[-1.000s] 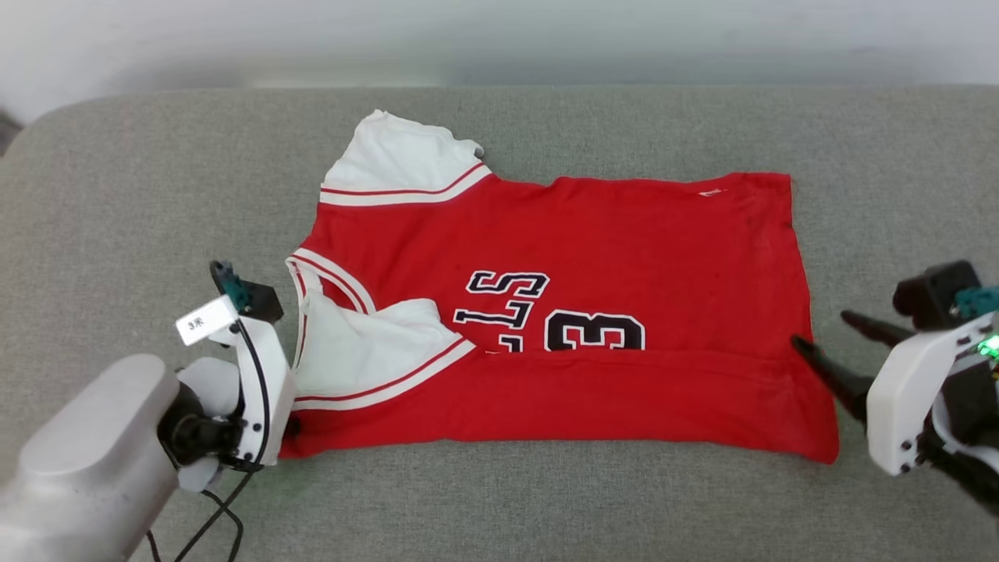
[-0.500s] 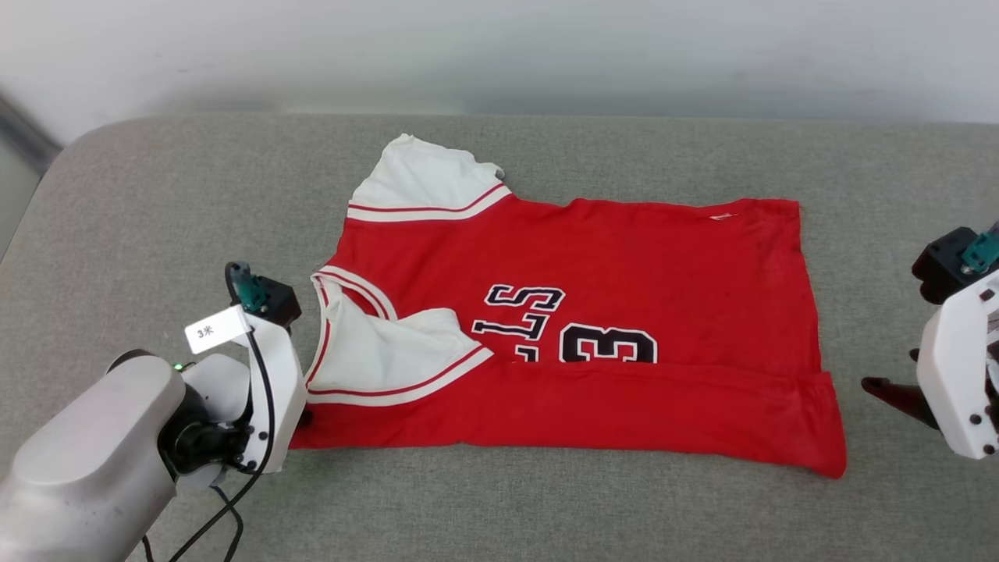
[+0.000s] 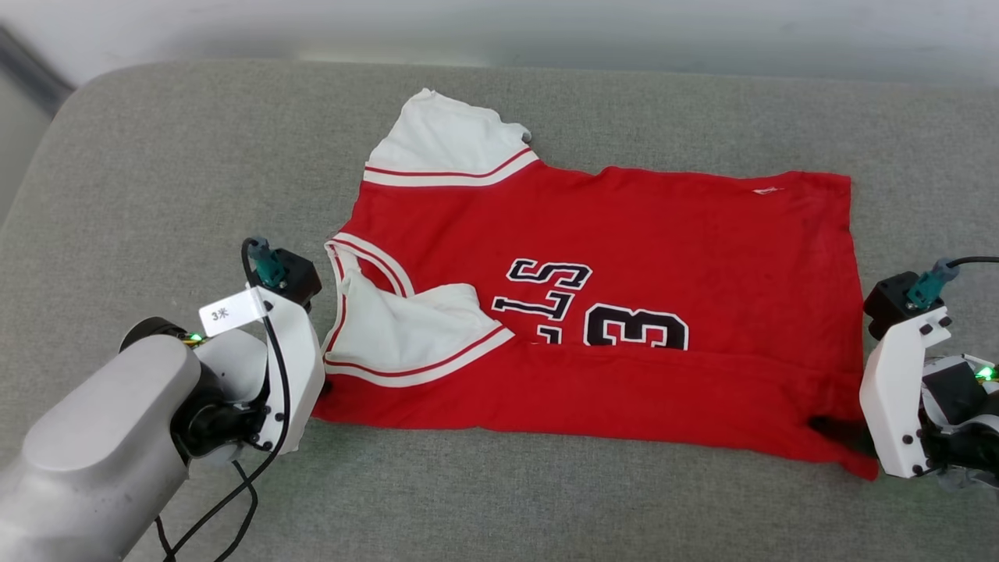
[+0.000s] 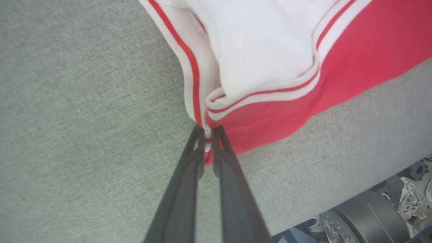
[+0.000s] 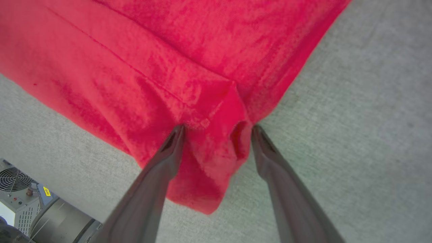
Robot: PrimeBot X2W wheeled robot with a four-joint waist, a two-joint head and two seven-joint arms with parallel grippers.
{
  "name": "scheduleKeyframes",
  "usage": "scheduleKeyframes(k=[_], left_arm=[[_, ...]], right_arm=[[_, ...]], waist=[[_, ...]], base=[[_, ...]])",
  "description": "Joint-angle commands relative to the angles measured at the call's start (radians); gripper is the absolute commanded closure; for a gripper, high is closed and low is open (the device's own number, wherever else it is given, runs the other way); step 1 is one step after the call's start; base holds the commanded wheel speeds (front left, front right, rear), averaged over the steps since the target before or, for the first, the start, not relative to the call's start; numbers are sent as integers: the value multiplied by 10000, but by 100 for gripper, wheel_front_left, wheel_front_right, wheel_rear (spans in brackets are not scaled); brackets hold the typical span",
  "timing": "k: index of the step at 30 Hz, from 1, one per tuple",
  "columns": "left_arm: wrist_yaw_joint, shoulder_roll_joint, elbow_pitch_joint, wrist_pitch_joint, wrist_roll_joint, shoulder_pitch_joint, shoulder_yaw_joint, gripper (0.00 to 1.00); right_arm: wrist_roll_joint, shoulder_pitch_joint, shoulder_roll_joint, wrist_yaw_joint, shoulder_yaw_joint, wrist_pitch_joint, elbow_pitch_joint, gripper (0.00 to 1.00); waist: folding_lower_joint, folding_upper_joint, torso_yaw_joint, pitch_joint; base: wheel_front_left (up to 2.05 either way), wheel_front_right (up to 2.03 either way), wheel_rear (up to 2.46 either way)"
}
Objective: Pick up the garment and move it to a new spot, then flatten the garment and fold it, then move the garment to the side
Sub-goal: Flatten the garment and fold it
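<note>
My left gripper [image 4: 208, 130] has its two dark fingers pressed together, pinching the near-left corner of the garment [image 3: 624, 234], where the white and red striped collar trim meets the red fabric. My right gripper [image 5: 217, 130] has its fingers spread wide. They straddle the near-right corner of the garment, and a small bunch of red fabric sits between the tips. I cannot tell whether the tips press on the cloth.

The garment lies across the middle of a grey fabric surface [image 3: 156, 156], with its collar to the left and its hem to the right. It is mostly flat. Its near long edge is folded over towards the far side, covering the lower part of the black, white-outlined lettering [image 3: 546, 290] and the number 3 [image 3: 636, 328]. One white sleeve [image 3: 445, 140] sticks out at the far left. The other sleeve [image 3: 406, 328] is folded onto the red body beside the collar.

A white label [image 3: 230, 312] and a black cable [image 3: 269, 437] hang at my left wrist. Past the near edge of the surface, the right wrist view shows a fan grille [image 5: 13, 179].
</note>
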Motion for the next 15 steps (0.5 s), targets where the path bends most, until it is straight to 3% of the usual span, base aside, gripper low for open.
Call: scheduleKeyframes(k=[1,6,7,8,15], left_arm=[[25,-78,-35,-53,60,-131,-27,100],[27,-157,81,-176,4,-46,-33,100],[26,-161,124,-212,-13,4,-34,100],[26,-168,165,-223,-27,53,-38,100],[11,10,117,-484,-207,386,2,100]], right_arm=[[47,440,327,0,287,-58,272,0],[281,804,684,21,891,-444,702,0],[340,740,654,24,956,-558,693,71],[386,645,599,26,977,-699,677,100],[637,190,-369,9,1145,-1560,173,100]], waist=[[0,0,56,102],[0,0,78,141],[0,0,58,102],[0,0,35,45],[0,0,-134,-757]], base=[[0,0,0],[0,0,0],[0,0,0],[0,0,0],[0,0,0]])
